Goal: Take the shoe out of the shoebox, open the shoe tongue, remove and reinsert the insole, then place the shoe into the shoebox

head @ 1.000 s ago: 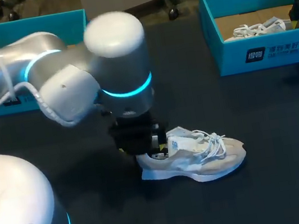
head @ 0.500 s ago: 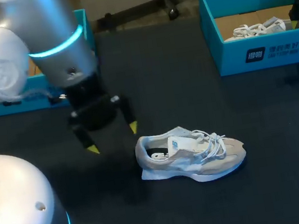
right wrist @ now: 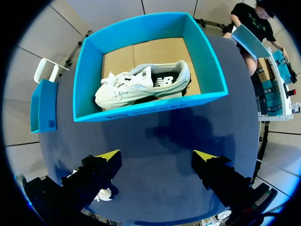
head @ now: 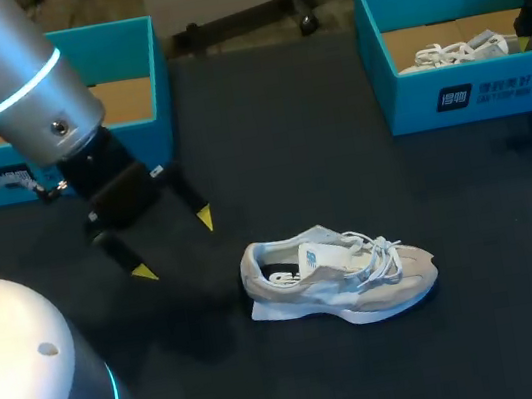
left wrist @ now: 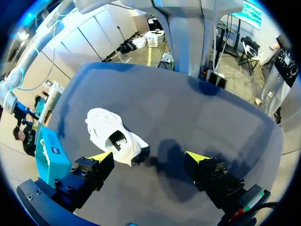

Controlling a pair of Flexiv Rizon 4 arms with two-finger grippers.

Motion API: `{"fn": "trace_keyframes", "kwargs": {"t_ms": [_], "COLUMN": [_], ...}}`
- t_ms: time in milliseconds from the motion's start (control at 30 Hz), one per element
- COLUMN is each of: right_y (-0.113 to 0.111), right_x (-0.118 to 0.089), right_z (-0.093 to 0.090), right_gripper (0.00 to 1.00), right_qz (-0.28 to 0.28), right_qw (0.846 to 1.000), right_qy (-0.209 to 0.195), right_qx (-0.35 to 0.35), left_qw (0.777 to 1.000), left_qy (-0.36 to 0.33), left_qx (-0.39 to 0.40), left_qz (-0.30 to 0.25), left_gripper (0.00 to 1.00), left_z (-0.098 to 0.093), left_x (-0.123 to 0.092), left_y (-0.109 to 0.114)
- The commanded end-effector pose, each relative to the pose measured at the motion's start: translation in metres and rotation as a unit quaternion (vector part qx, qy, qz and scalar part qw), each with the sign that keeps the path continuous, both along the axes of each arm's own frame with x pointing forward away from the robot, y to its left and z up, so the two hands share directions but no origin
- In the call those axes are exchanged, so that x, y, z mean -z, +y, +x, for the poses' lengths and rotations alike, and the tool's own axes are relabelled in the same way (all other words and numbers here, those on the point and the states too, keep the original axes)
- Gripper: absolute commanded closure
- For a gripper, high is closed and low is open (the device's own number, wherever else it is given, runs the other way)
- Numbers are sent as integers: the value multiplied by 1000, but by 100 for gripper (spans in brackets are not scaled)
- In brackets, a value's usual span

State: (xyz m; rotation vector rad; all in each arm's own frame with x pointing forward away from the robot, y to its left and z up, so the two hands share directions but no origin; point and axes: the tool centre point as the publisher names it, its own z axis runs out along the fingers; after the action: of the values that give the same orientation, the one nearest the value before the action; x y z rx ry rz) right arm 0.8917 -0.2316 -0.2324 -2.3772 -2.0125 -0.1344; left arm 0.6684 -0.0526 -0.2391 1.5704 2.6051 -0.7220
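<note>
The left arm [head: 20, 86] is a silver-white cylinder with a glowing cyan ring. Behind the fingers [left wrist: 89, 176] sits the left gripper [head: 174, 244]'s black body. The fingers are black, screw-studded blocks with yellow wedge tips.

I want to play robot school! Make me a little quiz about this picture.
1. True or false: the left pincer is holding the shoe on the table.
2. Where is the second shoe? A) inside the shoebox ahead of the right pincer; B) under the table; C) gripped by the left pincer.
3. Fill in: both pincers are ____.

Key: 1 false; 2 A; 3 open.
</note>
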Motion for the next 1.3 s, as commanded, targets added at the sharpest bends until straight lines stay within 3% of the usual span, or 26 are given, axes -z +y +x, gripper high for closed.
{"fn": "trace_keyframes", "kwargs": {"t_ms": [33,200,533,800,900,1300], "right_y": [0,0,0,0,0,0], "right_x": [0,0,0,0,0,0], "right_z": [0,0,0,0,0,0], "right_gripper": [0,0,0,0,0,0], "right_qz": [0,0,0,0,0,0], "right_qw": [1000,1000,1000,1000,1000,1000], "right_qy": [0,0,0,0,0,0], "right_qx": [0,0,0,0,0,0], "left_qw": [998,990,951,928,898,897], "left_qy": [23,61,144,160,180,181], "left_qx": [-55,-116,-229,-289,-355,-360], "left_qz": [-18,-51,-149,-171,-186,-184], "left_gripper": [0,0,0,0,0,0], "left_z": [2,12,31,26,21,18], "left_x": [10,21,43,58,67,70], "left_y": [5,10,18,10,8,8]}}
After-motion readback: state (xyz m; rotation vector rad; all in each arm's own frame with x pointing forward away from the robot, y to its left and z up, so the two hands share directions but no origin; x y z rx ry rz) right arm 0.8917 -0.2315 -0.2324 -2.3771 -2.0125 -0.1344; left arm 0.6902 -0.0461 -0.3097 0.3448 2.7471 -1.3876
